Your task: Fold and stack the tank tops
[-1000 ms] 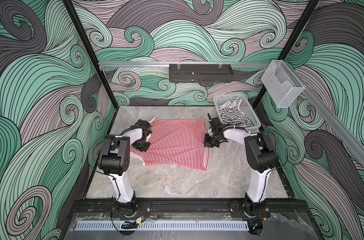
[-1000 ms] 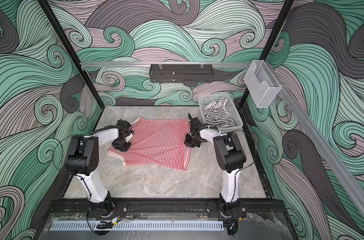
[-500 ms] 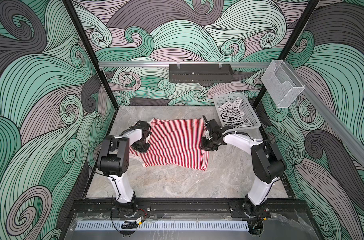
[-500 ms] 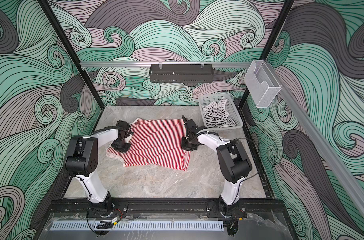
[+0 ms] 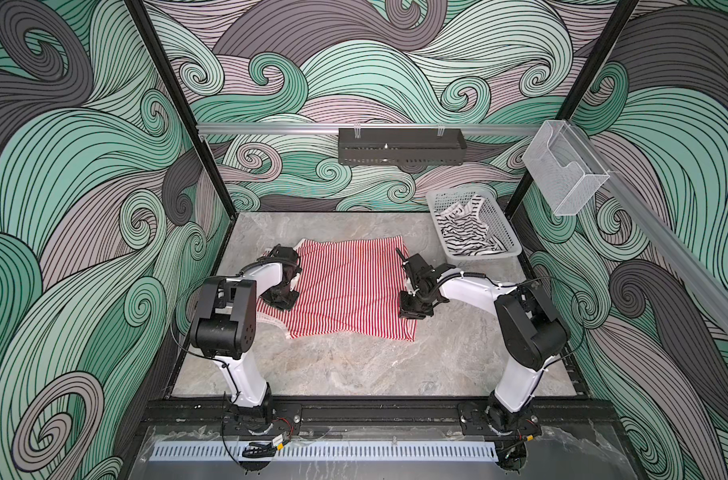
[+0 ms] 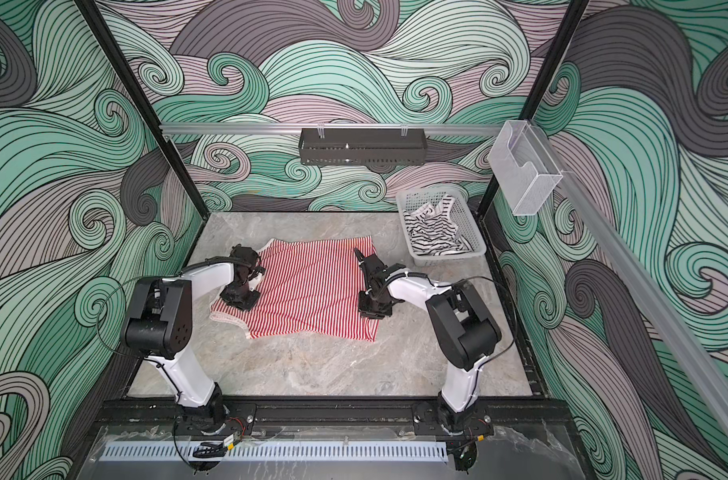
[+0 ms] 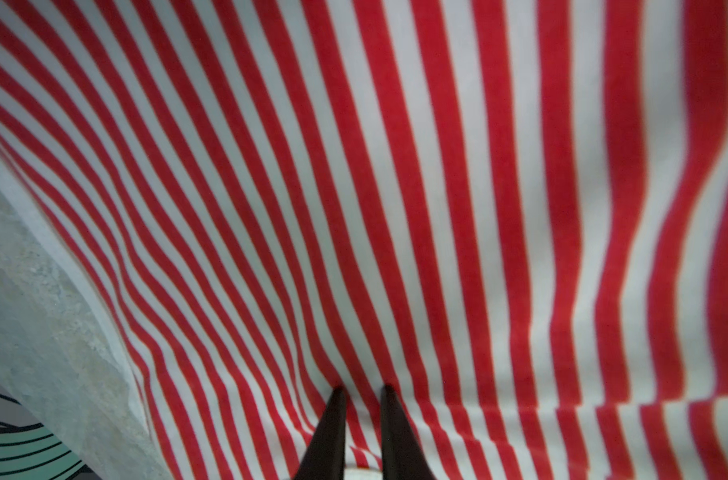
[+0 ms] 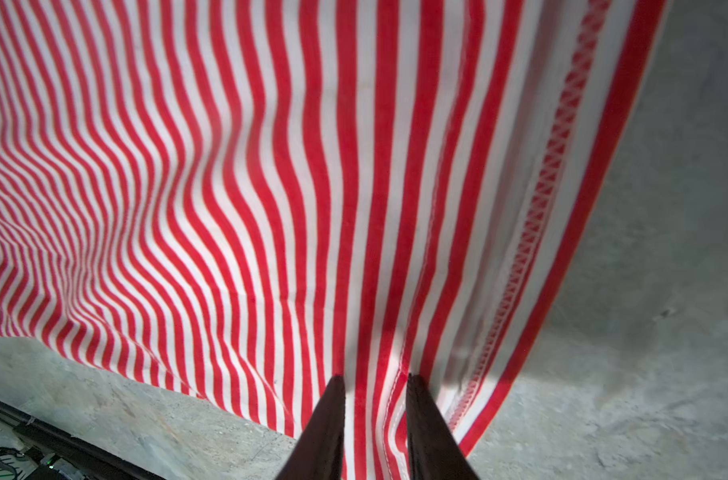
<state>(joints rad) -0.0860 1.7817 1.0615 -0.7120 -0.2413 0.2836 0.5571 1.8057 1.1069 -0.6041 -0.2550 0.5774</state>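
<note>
1. In both top views the red-and-white tank top [image 5: 345, 291] [image 6: 312, 286] is spread flat on the marble table [image 5: 354, 374], about mid-table and a bit toward the far side.
2. Its long axis runs left to right. The end with the white-trimmed straps [image 5: 271, 323] points left and the hem [image 8: 532, 232] points right. The stripes run near to far, parallel with that hem.
3. It's not quite square to the table. The near-right corner pokes out a little nearer than the rest of the near edge.
4. The left gripper [image 5: 280, 302] is down on the left part of the top, just in from the strap end. In its wrist view the left gripper [image 7: 362, 390] has its fingers nearly together with a sliver of striped cloth between them, so it looks clamped on the fabric.
5. The right gripper [image 5: 412, 309] sits at the right edge, on the nearer half of the hem. In its wrist view the right gripper [image 8: 377, 380] has its jaws a bit apart with the cloth lying loose in the gap, so I'd call that let go. I can't tell if the tips are touching the cloth.
6. The black-striped tank top [image 5: 464, 232] is crumpled in the white basket [image 5: 483, 257] at the far right corner, well apart from the red one. It's too bunched up to tell which way it points.
</note>
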